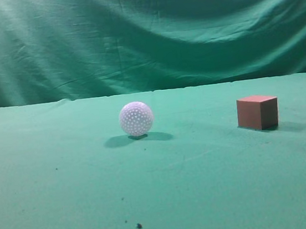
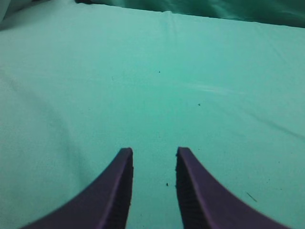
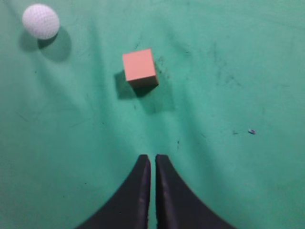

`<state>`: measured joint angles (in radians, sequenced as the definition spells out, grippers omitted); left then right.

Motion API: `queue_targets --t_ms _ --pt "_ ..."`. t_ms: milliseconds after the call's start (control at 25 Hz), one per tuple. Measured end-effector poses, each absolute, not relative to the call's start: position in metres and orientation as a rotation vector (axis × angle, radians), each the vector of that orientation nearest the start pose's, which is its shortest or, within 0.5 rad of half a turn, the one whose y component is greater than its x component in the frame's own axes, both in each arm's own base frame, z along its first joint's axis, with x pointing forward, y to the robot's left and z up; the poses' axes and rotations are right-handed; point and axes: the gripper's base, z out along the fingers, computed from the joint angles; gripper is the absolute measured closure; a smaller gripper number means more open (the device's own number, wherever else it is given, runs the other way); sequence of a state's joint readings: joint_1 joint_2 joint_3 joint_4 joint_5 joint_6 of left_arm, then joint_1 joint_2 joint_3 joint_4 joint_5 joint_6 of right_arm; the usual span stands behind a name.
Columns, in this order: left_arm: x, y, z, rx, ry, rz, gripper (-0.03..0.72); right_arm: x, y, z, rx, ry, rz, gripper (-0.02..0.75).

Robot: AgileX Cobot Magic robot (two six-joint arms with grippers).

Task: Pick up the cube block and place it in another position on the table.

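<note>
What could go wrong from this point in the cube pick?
The right hand is shut, with the cube block ahead of it; unless it opens first, it may shove the block across the table. The white ball sits nearby and could roll if the approach drifts that way.

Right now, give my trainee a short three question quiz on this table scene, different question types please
1. True or false: the cube block touches the white ball.
2. Which gripper has a clear gap between its fingers: A the left gripper, B the right gripper?
3. Fill in: the cube block rests on the ___.

Key: 1 false, they sit apart. 2 A. 3 table.
</note>
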<state>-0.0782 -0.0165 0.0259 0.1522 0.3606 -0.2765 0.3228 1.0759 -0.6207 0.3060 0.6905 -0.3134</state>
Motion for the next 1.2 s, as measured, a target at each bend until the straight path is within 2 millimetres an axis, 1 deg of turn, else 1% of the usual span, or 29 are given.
queue_targets --t_ms 200,240,280,360,400,520,600,640,680,760,800,840,920,1000,1120,1200 --pt "0.053 0.001 0.173 -0.089 1.848 -0.098 0.426 0.216 0.11 0.233 -0.74 2.628 0.232 0.738" --pt "0.053 0.001 0.173 -0.089 1.848 -0.098 0.426 0.224 0.115 0.229 -0.758 2.651 0.219 0.691" --pt "0.053 0.001 0.173 -0.089 1.848 -0.098 0.426 0.232 0.121 0.228 -0.768 2.664 0.213 0.691" --pt "0.053 0.001 0.173 -0.089 1.848 -0.098 0.426 0.247 0.129 0.221 -0.778 2.716 0.206 0.536" --pt "0.053 0.001 0.173 -0.089 1.848 -0.098 0.426 0.253 0.132 0.216 -0.788 2.747 0.2 0.469" --pt "0.053 0.001 0.173 -0.089 1.848 -0.098 0.426 0.268 0.139 0.203 -0.808 2.805 0.184 0.224" --pt "0.053 0.001 0.173 -0.089 1.848 -0.098 0.426 0.275 0.143 0.195 -0.814 2.828 0.178 0.132" --pt "0.053 0.001 0.173 -0.089 1.848 -0.098 0.426 0.278 0.144 0.191 -0.818 2.838 0.174 0.111" --pt "0.053 0.001 0.173 -0.089 1.848 -0.098 0.426 0.28 0.145 0.185 -0.82 2.847 0.17 0.127" --pt "0.053 0.001 0.173 -0.089 1.848 -0.098 0.426 0.284 0.147 0.177 -0.82 2.854 0.165 0.127" --pt "0.053 0.001 0.173 -0.089 1.848 -0.098 0.426 0.286 0.147 0.173 -0.819 2.856 0.163 0.204" --pt "0.053 0.001 0.173 -0.089 1.848 -0.098 0.426 0.287 0.148 0.169 -0.819 2.862 0.161 0.248" --pt "0.053 0.001 0.173 -0.089 1.848 -0.098 0.426 0.288 0.148 0.164 -0.811 2.872 0.155 0.383" --pt "0.053 0.001 0.173 -0.089 1.848 -0.098 0.426 0.29 0.149 0.164 -0.798 2.874 0.154 0.522" --pt "0.053 0.001 0.173 -0.089 1.848 -0.098 0.426 0.299 0.151 0.174 -0.791 2.832 0.126 0.517" --pt "0.053 0.001 0.173 -0.089 1.848 -0.098 0.426 0.31 0.151 0.187 -0.73 2.802 0.059 0.517"
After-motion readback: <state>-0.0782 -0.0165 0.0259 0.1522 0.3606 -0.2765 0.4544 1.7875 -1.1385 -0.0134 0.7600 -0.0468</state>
